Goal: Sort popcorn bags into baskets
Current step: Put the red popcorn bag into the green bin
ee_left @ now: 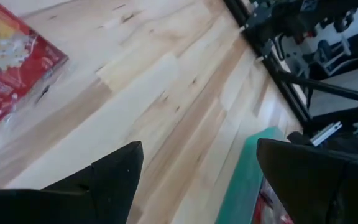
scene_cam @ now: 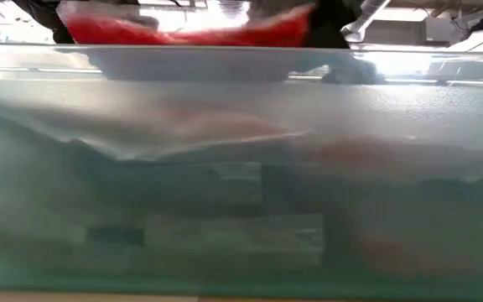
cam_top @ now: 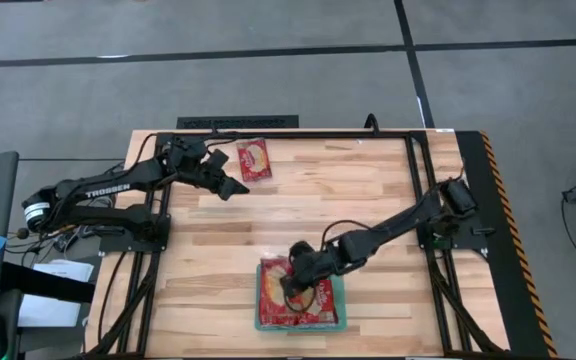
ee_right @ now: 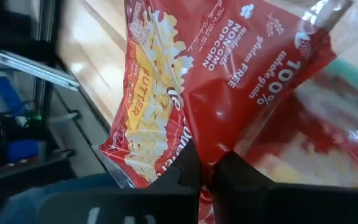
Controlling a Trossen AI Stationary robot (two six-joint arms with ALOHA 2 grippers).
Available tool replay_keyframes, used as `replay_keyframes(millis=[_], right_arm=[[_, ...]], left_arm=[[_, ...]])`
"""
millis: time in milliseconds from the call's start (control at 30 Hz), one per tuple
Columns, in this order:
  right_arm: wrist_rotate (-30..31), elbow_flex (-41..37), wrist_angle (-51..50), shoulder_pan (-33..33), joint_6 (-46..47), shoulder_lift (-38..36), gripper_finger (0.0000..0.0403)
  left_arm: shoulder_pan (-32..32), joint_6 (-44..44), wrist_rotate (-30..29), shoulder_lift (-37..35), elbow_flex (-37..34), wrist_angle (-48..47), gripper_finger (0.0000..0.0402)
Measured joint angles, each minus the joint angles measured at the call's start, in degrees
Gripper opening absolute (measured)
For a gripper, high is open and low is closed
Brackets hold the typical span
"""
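- Left gripper (cam_top: 230, 183) at the far left of the table (cam_top: 368, 210), fingers (ee_left: 114, 177) spread wide, gripping nothing.
- Loose popcorn bag (cam_top: 253, 159) just right of that gripper, flat on the wood near the far edge; seen too in the left wrist view (ee_left: 11, 59).
- Teal basket (cam_top: 342, 300) at the near edge, about mid-table, well apart from the loose bag; rim also visible past the left fingers (ee_left: 244, 180); its translucent wall (scene_cam: 241, 193) fills nearly the whole low view.
- Red bags in the basket (cam_top: 273, 310), piled; exact count not clear.
- Right gripper (cam_top: 298, 281) over the basket, fingers (ee_right: 182, 177) pressed together, pinching the edge of one popcorn bag (ee_right: 191, 81), printed butter side facing the wrist camera, held above the pile.
- Red of the held bag (scene_cam: 183, 32) above the basket rim in the low view.
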Motion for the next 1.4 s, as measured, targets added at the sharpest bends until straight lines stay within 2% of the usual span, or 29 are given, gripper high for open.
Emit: replay_keyframes(millis=[300, 500, 733, 933, 1067, 1133, 1200, 1267, 1400], right_arm=[[0.37, 8.72, -5.51, 1.13, -0.38, 6.0, 0.0049], [0.2, 8.82, -7.41, 1.1, 0.73, 6.65, 0.0061], [0.04, 8.81, -7.52, 2.58, 3.06, 6.9, 0.0109], [0.07, 8.87, -7.77, 3.37, 4.3, 6.02, 0.0157], [0.24, 8.75, -8.99, 2.66, 4.82, 4.21, 0.018], [0.49, 9.07, -8.76, 1.95, 4.06, 2.51, 0.0186], [1.88, 9.02, -9.91, 1.2, 2.29, 0.2, 0.0189], [4.26, 9.09, -10.0, 0.45, 1.09, -2.02, 0.0189], [11.73, 9.09, -16.34, -1.42, -0.23, -6.79, 0.018]], left_arm=[[-0.61, 1.59, -0.22, 0.07, 0.04, -1.35, 0.0304], [-0.67, 2.89, -0.05, 0.07, 0.04, -3.36, 0.0304], [-0.7, 4.75, -0.81, 0.07, 0.04, -4.88, 0.0304], [-0.7, 7.24, -6.06, 0.07, 0.04, -5.67, 0.0304], [-0.21, 10.3, -15.45, 0.42, 0.04, -6.51, 0.0304], [1.42, 12.17, -18.42, 1.47, 0.07, -6.42, 0.0304], [3.56, 13.38, -18.61, 3.98, 0.11, -4.46, 0.0304], [6.03, 13.58, -17.64, 7.26, 0.13, -2.94, 0.0304], [10.31, 13.08, -14.16, 16.52, 0.11, 3.27, 0.0304]])
